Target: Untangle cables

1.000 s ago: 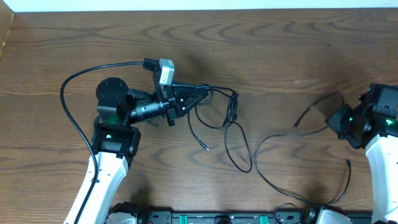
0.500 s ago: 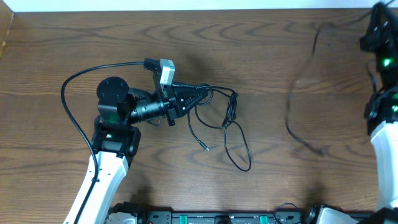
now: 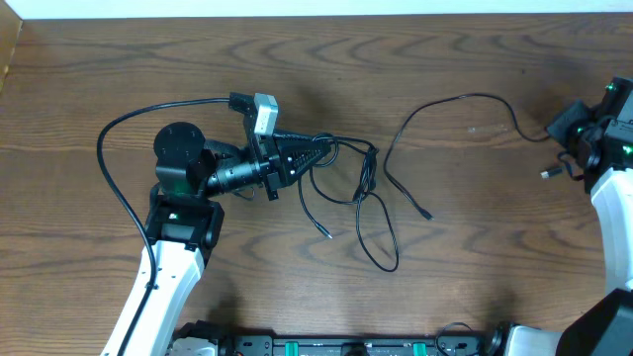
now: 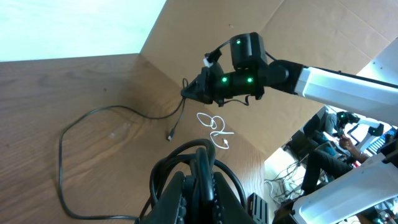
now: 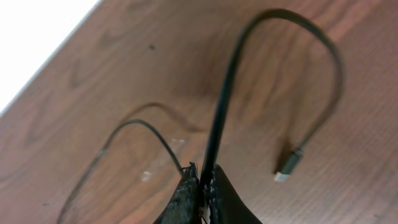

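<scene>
- nearest front edge: loose loops of tangle (image 3: pixel 381 252) hang in the air; several thin black cords cross there, not yet sorted.
- just behind: left gripper (image 3: pixel 321 148) clamped tight on tangle's upper strands, holding it up.
- further right: one black cord (image 3: pixel 465 97) arcs across bare wood and passes just beside tangle; cannot tell if touching.
- far right: right gripper (image 5: pixel 200 169) pinched closed on that cord's end, plug (image 5: pixel 283 171) hanging loose.
- farthest: white cord (image 4: pixel 214 127) lies apart from the others.
- judgement: one cord about freed, bulk of untangling left.
</scene>
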Action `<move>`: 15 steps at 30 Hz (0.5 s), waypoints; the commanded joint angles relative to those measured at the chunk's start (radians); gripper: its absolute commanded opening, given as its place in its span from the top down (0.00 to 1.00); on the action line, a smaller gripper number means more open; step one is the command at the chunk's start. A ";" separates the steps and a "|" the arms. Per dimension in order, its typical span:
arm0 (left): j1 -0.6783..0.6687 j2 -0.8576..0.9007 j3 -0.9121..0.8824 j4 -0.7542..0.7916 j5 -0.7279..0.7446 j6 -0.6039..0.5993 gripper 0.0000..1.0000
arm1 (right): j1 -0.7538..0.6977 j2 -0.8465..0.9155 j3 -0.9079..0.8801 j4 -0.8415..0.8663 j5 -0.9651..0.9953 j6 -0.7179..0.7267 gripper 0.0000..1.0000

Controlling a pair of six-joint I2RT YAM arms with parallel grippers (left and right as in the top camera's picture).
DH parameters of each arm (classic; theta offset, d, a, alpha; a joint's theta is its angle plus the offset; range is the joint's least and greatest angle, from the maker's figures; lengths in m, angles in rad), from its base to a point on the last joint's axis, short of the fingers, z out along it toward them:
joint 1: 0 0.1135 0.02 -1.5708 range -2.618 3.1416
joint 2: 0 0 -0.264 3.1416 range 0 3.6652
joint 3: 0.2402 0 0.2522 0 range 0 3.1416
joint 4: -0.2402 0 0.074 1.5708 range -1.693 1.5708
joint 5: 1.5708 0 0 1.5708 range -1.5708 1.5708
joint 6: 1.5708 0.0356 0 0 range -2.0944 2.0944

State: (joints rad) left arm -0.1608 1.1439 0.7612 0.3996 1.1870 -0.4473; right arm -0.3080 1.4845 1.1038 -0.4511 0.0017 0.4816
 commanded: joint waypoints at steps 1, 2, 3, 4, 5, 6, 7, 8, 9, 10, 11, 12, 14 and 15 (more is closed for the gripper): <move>0.003 -0.001 0.028 0.005 0.006 0.005 0.92 | 0.002 0.043 0.004 -0.013 0.033 -0.035 0.93; 0.003 -0.001 0.028 0.005 0.006 0.005 0.92 | 0.002 0.052 0.004 -0.013 0.015 -0.035 0.92; 0.003 -0.001 0.028 0.005 0.006 0.005 0.91 | 0.002 0.060 0.004 -0.013 0.006 -0.035 0.89; 0.003 -0.001 0.028 0.005 0.006 0.005 0.92 | 0.002 0.066 0.004 -0.013 0.006 -0.034 0.83; 0.003 -0.001 0.028 0.005 0.006 0.005 0.92 | 0.001 0.069 0.004 -0.013 0.006 -0.034 0.67; 0.003 -0.001 0.028 0.005 0.006 0.005 0.91 | 0.001 0.072 0.004 -0.012 0.007 -0.034 0.51; 0.003 -0.001 0.028 0.005 0.006 0.005 0.91 | 0.001 0.072 0.004 -0.012 0.008 -0.034 0.40; 0.003 -0.001 0.028 0.005 0.006 0.005 0.91 | 0.001 0.072 0.004 -0.012 0.014 -0.034 0.32; 0.003 -0.001 0.028 0.005 0.006 0.005 0.91 | 0.001 0.072 0.004 -0.013 0.015 -0.034 0.27; 0.003 -0.001 0.028 0.005 0.006 0.005 0.91 | 0.001 0.072 0.004 -0.013 0.014 -0.034 0.25; 0.003 -0.001 0.028 0.005 0.006 0.005 0.91 | 0.002 0.072 0.004 -0.015 0.014 -0.034 0.22; 0.003 -0.001 0.028 0.005 0.006 0.005 0.91 | 0.002 0.072 0.004 -0.020 0.014 -0.035 0.19; 0.003 -0.001 0.028 0.005 0.005 0.005 0.91 | 0.002 0.072 0.004 -0.058 0.014 -0.057 0.05; 0.003 -0.001 0.028 0.005 0.005 0.005 0.91 | 0.002 0.072 0.004 -0.071 0.013 -0.086 0.01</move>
State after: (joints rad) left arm -0.1608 1.1439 0.7612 0.3996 1.1870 -0.4473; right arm -0.3065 1.5570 1.1042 -0.4885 0.0124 0.4484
